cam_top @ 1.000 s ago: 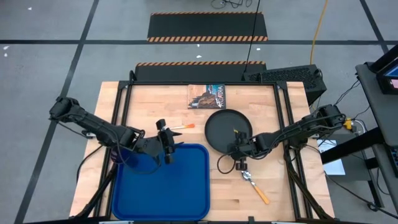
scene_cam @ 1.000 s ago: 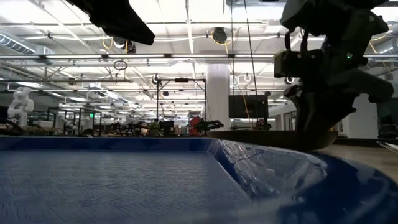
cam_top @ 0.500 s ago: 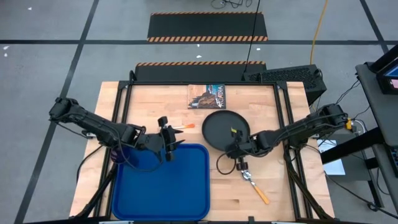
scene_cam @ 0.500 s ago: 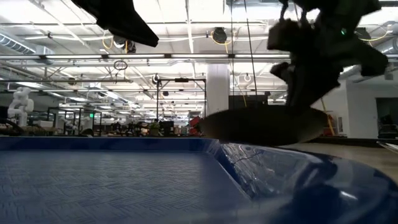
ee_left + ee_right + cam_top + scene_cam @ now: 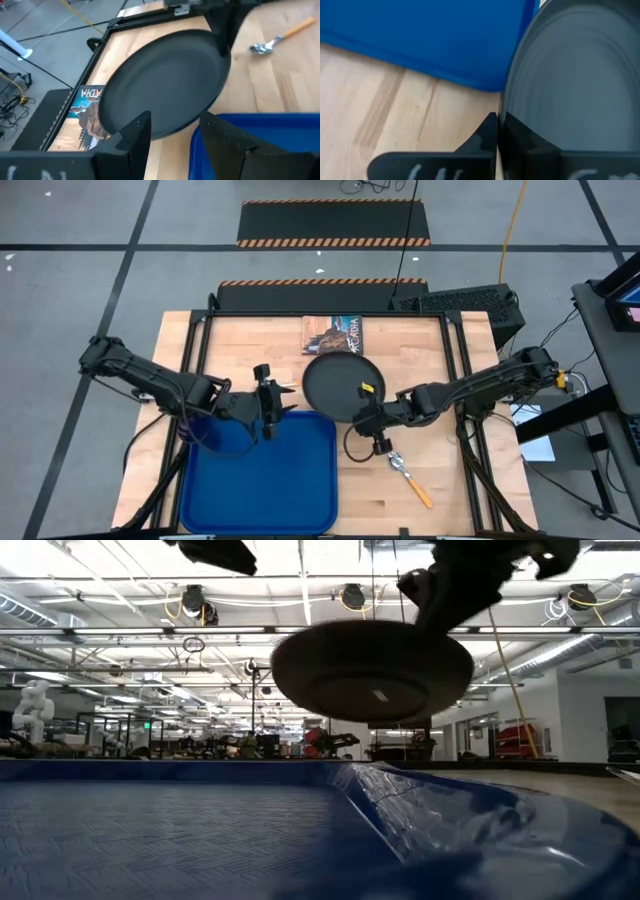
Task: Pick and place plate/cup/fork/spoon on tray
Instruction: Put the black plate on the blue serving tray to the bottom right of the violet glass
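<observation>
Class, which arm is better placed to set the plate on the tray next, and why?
The right. Its hand is shut on the plate, which is raised off the table beside the tray. The left hand is open, holding nothing.

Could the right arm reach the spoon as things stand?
Probably not right now: the right pincer is shut on the plate, held up off the table. The spoon lies in the open on the wood close beside that arm, so once the plate is set down it looks reachable.
</observation>
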`<state>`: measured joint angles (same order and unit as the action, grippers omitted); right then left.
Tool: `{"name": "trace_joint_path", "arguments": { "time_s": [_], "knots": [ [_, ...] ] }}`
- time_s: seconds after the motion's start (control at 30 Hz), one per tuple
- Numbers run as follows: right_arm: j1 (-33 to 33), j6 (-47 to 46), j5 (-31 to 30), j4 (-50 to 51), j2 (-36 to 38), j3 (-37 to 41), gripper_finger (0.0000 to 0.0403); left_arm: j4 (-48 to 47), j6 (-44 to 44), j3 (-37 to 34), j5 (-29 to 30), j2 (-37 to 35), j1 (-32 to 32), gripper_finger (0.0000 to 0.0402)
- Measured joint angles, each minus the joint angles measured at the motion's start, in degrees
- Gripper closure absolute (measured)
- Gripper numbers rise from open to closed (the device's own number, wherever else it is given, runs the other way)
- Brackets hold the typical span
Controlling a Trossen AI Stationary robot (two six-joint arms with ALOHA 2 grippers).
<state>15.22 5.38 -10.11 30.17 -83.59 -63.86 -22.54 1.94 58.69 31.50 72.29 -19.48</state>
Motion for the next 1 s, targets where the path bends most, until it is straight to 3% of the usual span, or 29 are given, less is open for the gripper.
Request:
{"name": "trace_joint_path", "arguments": {
  "time_s": [0.2,0.53,0.83,1.0],
  "knots": [
    [0.2,2.7,-0.1,-2.6,-2.7,-5.0,0.0402,-6.9,-0.3,4.7,1.3,-1.3,-3.7,0.0229],
    [1.8,9.0,4.2,-2.5,-19.0,-20.8,0.0402,-9.7,3.7,4.9,11.3,-7.8,-8.1,0.0229],
    [5.6,12.1,4.8,-2.2,-30.4,-31.9,0.0403,-11.2,6.6,2.7,14.0,-8.3,-9.9,0.0229],
    [7.4,16.1,5.6,-7.3,-34.2,-33.2,0.0403,-11.7,8.1,2.7,14.1,-8.3,-9.8,0.0229]
  ]
}}
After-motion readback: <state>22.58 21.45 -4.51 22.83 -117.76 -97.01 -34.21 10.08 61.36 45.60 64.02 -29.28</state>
